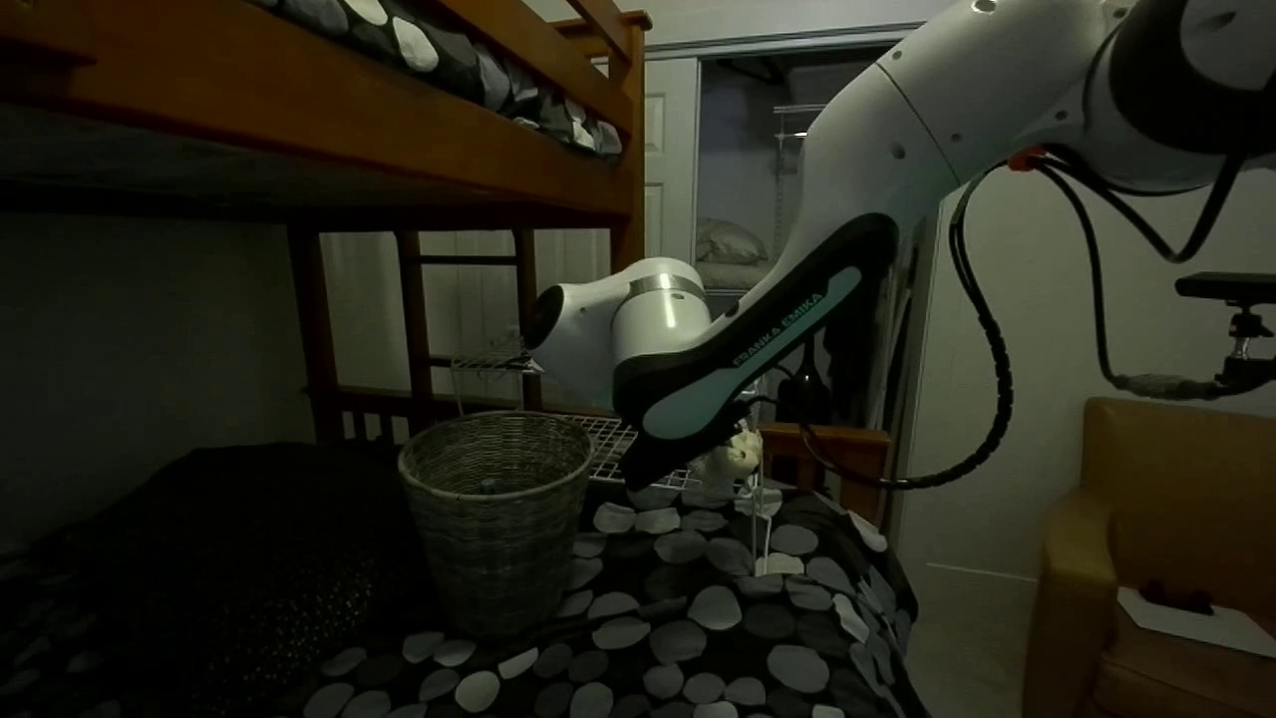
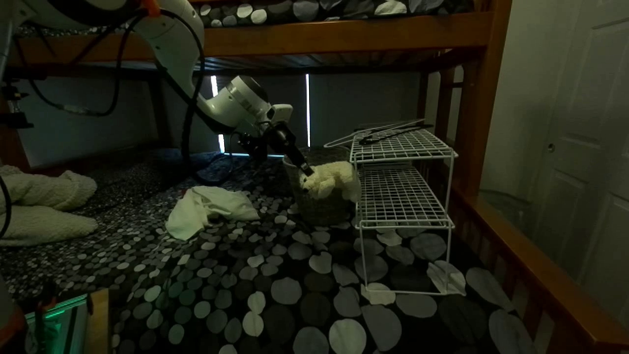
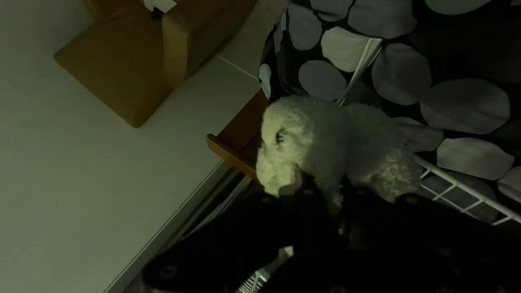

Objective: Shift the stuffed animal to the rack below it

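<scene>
1. Step in hand – prob. the transfer: in an exterior view the gripper (image 2: 308, 172) is holding the stuffed animal (image 2: 334, 178) in mid-air, so placing it on the lower shelf (image 2: 400, 196) isn't happening yet.
2. Fingers (image 2: 306, 169): they're gripping the stuffed animal nr its head; the wrist view is showing them against the fur, exact contact too dark to make out.
3. Pos.: stuffed animal is hanging just beside the rack (image 2: 405, 226), approx. level w/ the gap between top shelf (image 2: 417, 145) and lower shelf. Can't tell if it's touching the wire. Woven basket (image 1: 493, 543) is standing apart from it in an exterior view.
4. Next move, my guess: it's calling for a sideways slide into that gap – low enough to be clearing the top shelf, high enough that limbs aren't snagging the lower rim.
5. After that: lowering till it's resting on the mesh, spreading the fingers, backing out. Hangers (image 2: 393, 134) are lying on the top shelf, so a bump there is prob. risking a spill.
</scene>
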Motion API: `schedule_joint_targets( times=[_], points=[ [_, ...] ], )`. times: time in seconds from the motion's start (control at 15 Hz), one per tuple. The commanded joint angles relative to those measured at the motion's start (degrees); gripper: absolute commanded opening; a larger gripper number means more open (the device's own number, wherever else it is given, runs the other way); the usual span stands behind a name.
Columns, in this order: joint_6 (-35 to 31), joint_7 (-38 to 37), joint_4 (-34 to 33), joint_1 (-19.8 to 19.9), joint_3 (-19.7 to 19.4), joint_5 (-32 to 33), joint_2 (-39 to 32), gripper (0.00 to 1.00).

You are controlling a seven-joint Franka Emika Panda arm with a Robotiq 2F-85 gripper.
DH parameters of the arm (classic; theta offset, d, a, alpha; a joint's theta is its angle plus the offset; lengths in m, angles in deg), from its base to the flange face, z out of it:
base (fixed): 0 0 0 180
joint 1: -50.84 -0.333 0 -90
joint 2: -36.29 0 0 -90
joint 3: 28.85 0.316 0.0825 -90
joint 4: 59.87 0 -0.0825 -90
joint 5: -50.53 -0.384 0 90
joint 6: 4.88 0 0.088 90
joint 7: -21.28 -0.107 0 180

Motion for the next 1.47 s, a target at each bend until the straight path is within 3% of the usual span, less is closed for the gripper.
schedule_joint_targets(
  times=[0.0,0.07,0.73,1.07,1.4],
  points=[
    [0.0,0.1,-0.1,-0.6,-0.6,-0.2,0.0,0.11],
    [0.0,0.1,0.0,-0.6,-0.6,-0.2,0.1,0.03],
    [-21.7,-29.9,5.7,1.7,-4.5,2.4,-0.6,0.03],
    [-39.0,-43.3,8.9,4.2,-9.0,14.0,0.3,0.03],
    [-48.4,-52.8,6.7,6.8,-11.0,29.7,0.0,0.03]
  ],
)
